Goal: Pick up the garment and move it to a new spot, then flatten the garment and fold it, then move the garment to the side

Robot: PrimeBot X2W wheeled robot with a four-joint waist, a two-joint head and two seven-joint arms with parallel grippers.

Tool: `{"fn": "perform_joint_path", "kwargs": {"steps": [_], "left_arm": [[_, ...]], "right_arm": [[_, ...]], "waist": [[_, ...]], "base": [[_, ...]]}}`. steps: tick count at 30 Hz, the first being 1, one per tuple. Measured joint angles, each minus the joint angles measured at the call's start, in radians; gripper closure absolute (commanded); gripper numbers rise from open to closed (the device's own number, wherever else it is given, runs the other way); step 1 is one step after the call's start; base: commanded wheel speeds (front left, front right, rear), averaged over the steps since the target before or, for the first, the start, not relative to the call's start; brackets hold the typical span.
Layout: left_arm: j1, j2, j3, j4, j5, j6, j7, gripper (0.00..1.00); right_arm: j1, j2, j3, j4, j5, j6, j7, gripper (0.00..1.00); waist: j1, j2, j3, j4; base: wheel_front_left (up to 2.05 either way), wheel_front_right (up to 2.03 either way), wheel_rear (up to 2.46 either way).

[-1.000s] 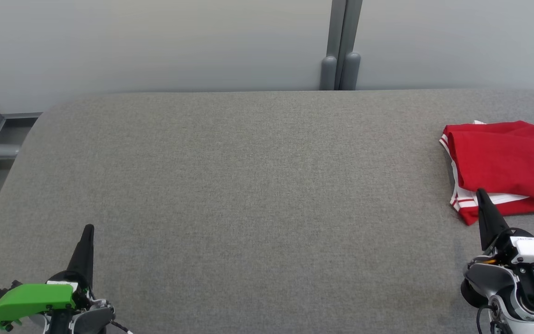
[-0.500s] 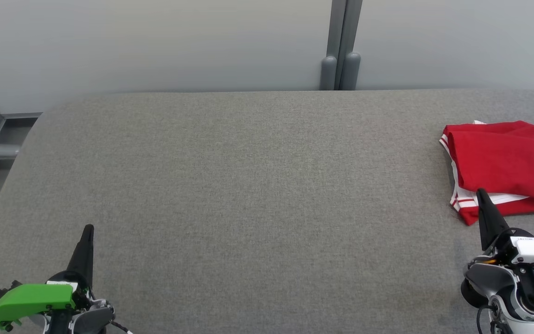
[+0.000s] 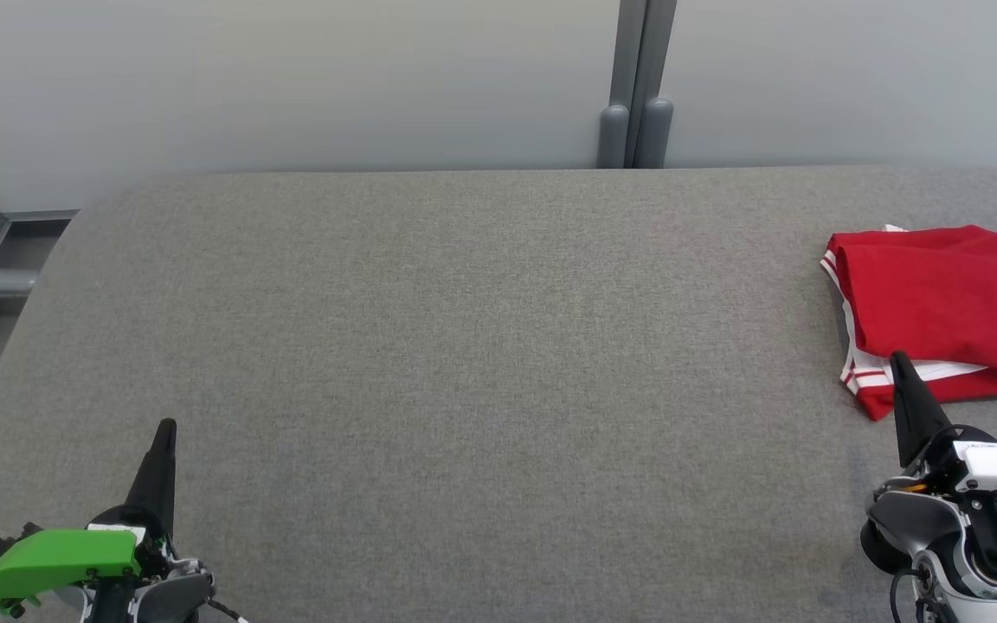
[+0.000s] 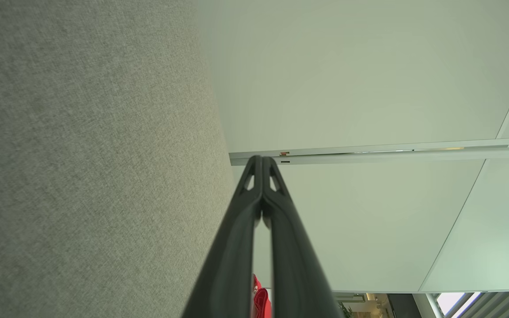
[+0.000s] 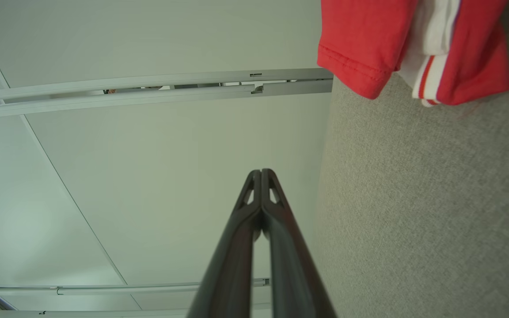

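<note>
While the folded red garment [image 3: 940, 303] lies at the 3 o'clock edge of the counter [image 3: 464, 346], long axis running 9-to-3, the right hand [image 3: 897, 359] sits just short of its near hem, fingers pressed together and empty, cloth toward 1 o'clock from the tips. Left hand [image 3: 166, 424], likewise closed on nothing, rests at 7 o'clock, well apart; judged: right arm is much the nearer for any further move

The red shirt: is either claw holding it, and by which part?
Nothing is held. The left gripper and right gripper are both shut, empty; the red shirt lies folded on the grey table, beyond the right fingertips.
</note>
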Motion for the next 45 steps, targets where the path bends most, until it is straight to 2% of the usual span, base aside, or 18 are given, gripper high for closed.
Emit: {"fn": "perform_joint_path", "kwargs": {"steps": [45], "left_arm": [[0.0,0.0,0.002,-0.001,0.0,0.0,0.001,1.0]], "right_arm": [[0.0,0.003,-0.003,-0.001,0.0,0.003,0.007,1.0]], "waist": [[0.0,0.0,0.0,0.0]], "base": [[0.0,0.0,0.0]]}}
